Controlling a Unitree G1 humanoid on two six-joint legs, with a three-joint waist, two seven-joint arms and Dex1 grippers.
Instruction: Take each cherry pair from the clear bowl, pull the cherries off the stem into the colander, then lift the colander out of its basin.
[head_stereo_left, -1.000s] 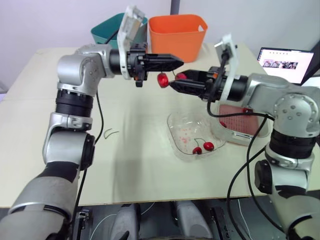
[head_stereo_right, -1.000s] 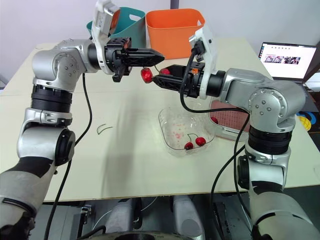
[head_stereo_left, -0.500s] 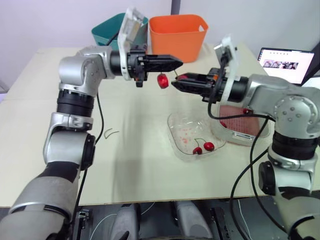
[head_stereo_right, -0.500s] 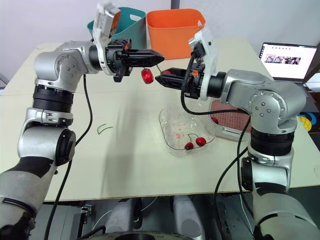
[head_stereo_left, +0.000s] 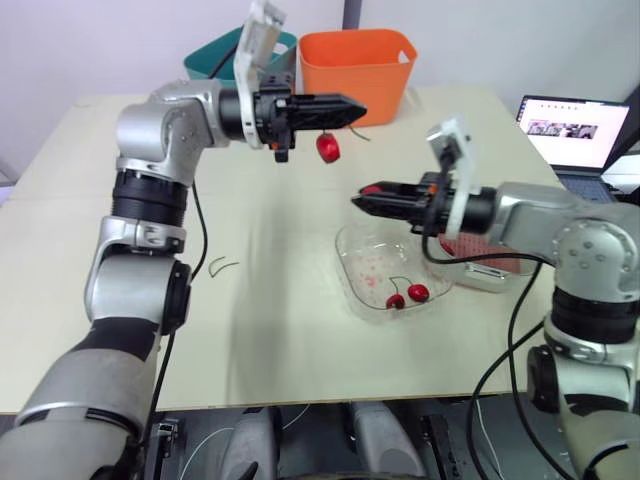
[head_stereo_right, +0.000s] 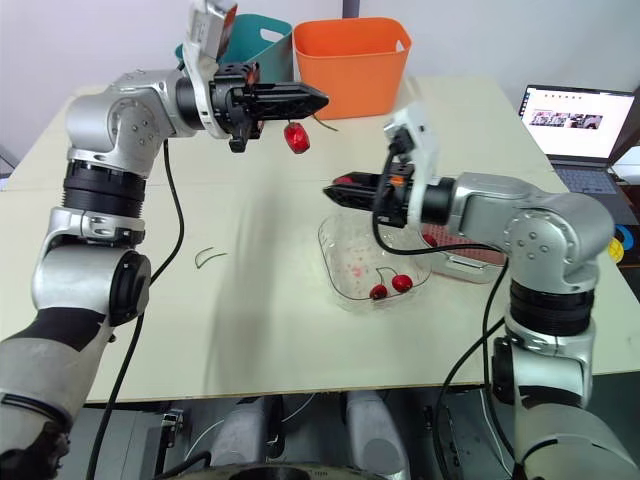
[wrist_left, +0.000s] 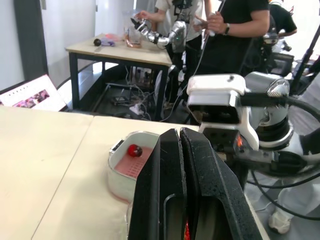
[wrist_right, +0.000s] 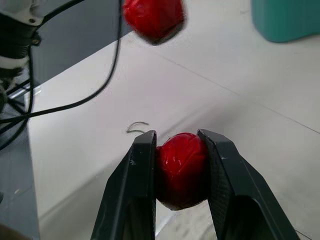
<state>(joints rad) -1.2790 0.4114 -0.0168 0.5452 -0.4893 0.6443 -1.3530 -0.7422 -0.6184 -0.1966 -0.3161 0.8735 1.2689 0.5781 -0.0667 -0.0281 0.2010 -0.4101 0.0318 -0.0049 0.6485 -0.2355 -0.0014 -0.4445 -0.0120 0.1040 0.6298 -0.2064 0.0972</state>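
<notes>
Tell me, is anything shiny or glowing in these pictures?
Right wrist view: pale glints sit on the held cherry and on the hanging cherry above it. Left eye view: the laptop screen glows brighter than the table around it, and the bowl rim catches the light.

Beige table (head_stereo_left: 300, 330); pale wall (head_stereo_left: 100, 40) behind; orange bin (head_stereo_left: 356, 60), teal bin (head_stereo_left: 215, 62); laptop (head_stereo_left: 572, 128) at right.
</notes>
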